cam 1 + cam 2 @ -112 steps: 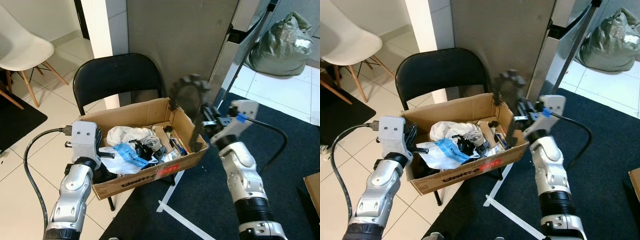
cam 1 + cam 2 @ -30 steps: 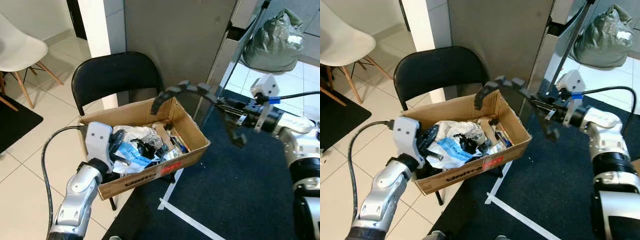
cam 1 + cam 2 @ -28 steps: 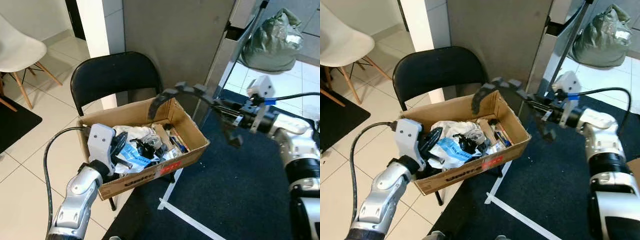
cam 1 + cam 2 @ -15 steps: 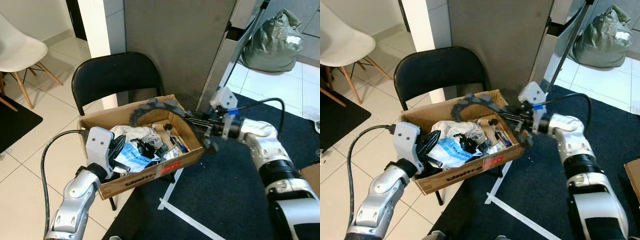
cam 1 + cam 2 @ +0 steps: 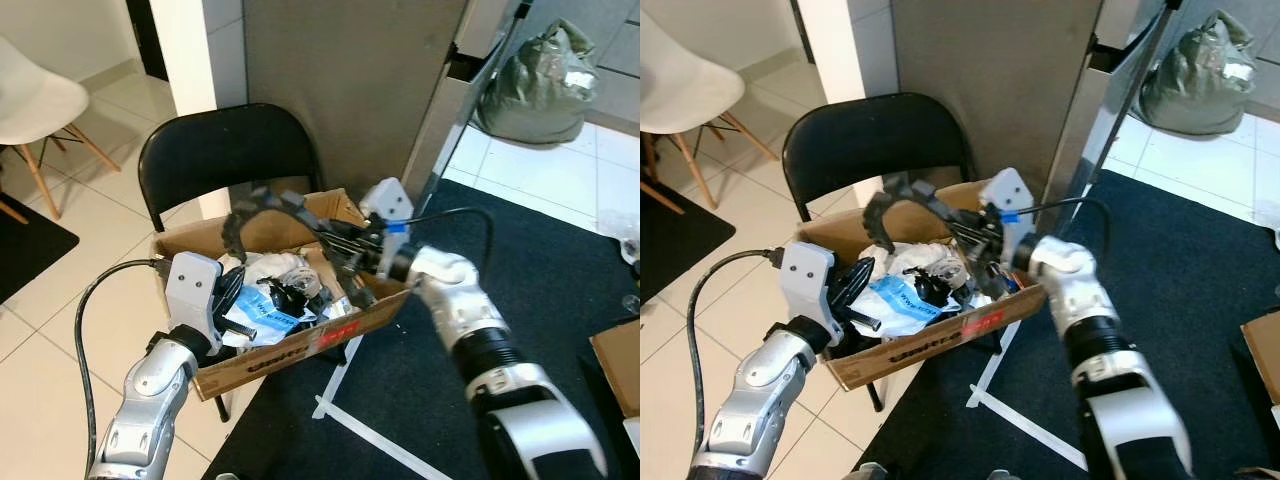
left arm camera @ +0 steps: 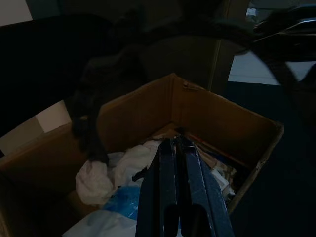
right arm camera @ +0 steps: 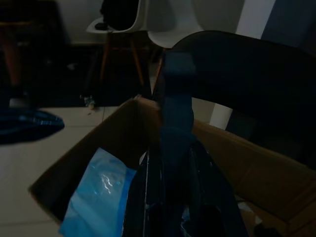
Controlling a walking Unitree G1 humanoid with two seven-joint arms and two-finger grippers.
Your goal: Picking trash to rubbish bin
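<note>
Trash strip point(image 5: 262, 203), black and segmented, is clamped in right tool point(image 5: 345, 238), arched over cardboard box point(image 5: 300, 352) on black chair point(image 5: 215, 150) — likely positioned for drop. Left tool point(image 6: 176, 163), closed and empty, sits at box's near-left corner.

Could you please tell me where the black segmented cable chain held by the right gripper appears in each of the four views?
Left eye view: black cable chain arcs over the box's rear wall.
Right eye view: same arc, upper middle.
Left wrist view: dark curve hanging over the box's left wall.
Right wrist view: a dark link stands up between the right gripper fingers.
Shared landmark: the cardboard box.
</note>
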